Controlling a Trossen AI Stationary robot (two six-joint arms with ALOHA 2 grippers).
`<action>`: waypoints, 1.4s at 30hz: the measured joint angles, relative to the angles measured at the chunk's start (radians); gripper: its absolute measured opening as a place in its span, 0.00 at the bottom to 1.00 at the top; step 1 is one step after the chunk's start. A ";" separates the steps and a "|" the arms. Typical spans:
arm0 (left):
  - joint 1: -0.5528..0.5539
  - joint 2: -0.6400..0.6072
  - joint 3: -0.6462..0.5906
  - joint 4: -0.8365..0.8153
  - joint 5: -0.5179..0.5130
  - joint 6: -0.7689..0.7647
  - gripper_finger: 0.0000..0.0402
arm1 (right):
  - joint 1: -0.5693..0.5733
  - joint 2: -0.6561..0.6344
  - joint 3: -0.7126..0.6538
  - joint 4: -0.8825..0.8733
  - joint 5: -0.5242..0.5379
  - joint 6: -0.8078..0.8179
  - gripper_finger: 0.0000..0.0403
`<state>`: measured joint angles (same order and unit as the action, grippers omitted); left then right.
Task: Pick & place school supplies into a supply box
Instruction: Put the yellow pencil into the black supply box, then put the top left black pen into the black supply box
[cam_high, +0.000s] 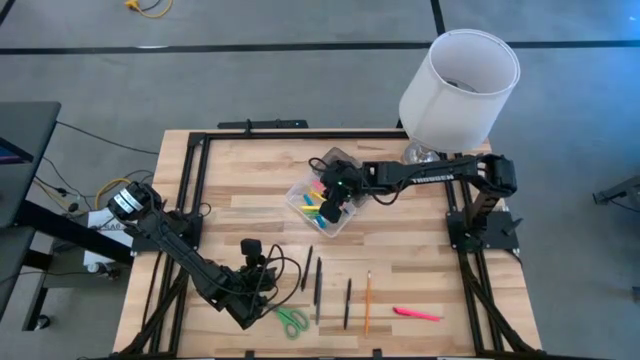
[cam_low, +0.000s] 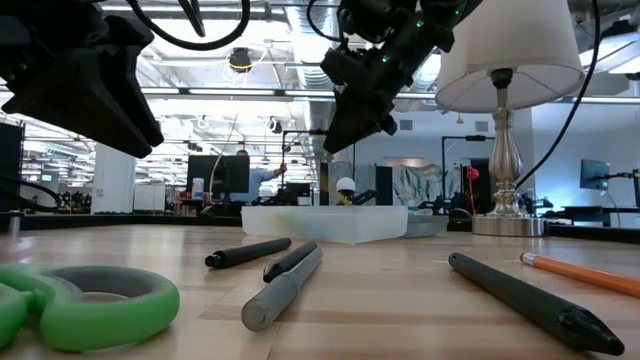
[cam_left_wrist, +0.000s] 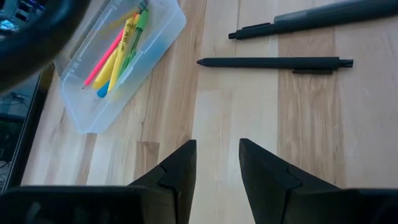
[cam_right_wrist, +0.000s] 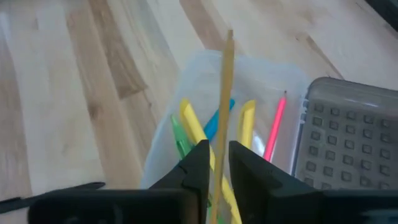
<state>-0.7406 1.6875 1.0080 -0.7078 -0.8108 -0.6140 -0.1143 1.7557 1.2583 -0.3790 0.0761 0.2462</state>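
Observation:
The clear supply box sits mid-table with its dotted grey lid open. Inside it lie yellow, green, blue and pink markers. My right gripper hovers just above the box, opening to let go of a thin tan pencil. My left gripper is open near the table's near edge, touching nothing, with two black pens ahead of it. Green scissors, several dark pens, an orange pencil and a pink marker lie flat near the near edge. My right gripper has the tan pencil loose between its two parting fingers. The pencil runs along the fingers, and its free end sticks out ahead of them. It is lifted clear above the open box, over the markers.
A lamp with a white shade stands at the far right, close behind the box, its base beside it. A black frame rail runs along the table's edges. Bare wood shows left of the box.

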 joint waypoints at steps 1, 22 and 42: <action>0.000 0.000 0.000 0.000 0.000 0.000 0.29 | 0.000 0.000 -0.003 0.000 0.000 0.000 0.16; 0.000 0.000 0.001 -0.001 0.016 -0.011 0.29 | 0.282 -0.010 -0.004 -0.007 -0.413 -0.424 0.21; 0.006 0.000 0.002 0.192 0.030 0.138 0.29 | 0.647 -0.010 -0.003 0.071 -0.468 -0.311 0.21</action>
<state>-0.7351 1.6875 1.0096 -0.5162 -0.7809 -0.4757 0.5324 1.7462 1.2549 -0.3083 -0.3922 -0.0650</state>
